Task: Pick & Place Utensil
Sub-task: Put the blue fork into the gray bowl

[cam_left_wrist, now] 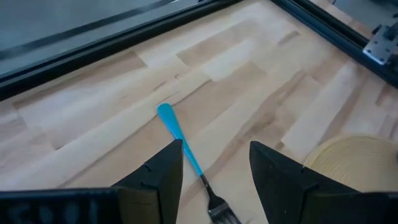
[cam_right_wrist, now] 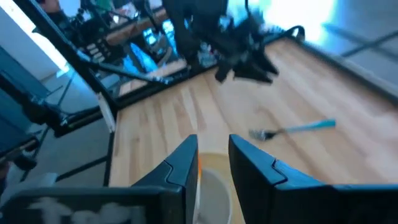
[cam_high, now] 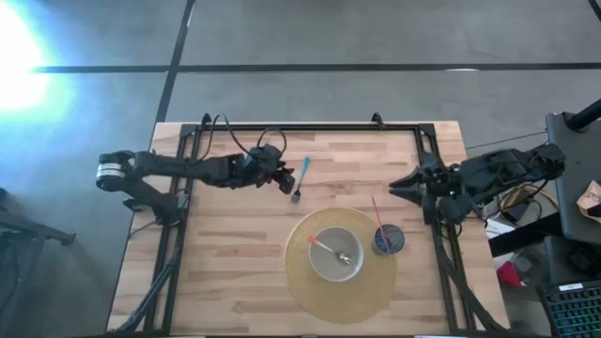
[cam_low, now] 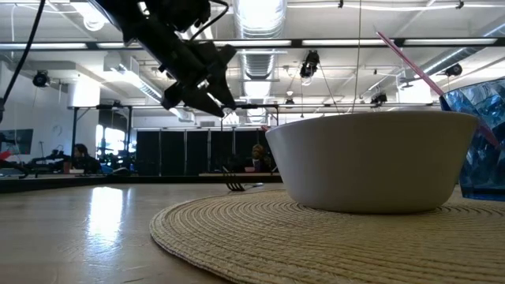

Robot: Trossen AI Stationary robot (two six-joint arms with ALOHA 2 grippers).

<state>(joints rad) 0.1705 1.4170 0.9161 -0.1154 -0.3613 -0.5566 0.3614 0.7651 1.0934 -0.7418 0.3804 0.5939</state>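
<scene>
Hovering over one fork (cam_high: 300, 181): left pincer (cam_high: 285, 178) released; right pincer (cam_high: 394, 185) parted, empty.

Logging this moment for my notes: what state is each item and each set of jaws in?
Fork: flat on the table, not held.
Bowl: upright on the mat, spoon inside.
Cup: upright on the mat's edge, pink straw in it.
Left gripper: jaws open over the fork.
Right gripper: jaws part open, empty.

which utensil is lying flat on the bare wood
The blue-handled fork, below the open left gripper. The spoon sits in the bowl.
</scene>
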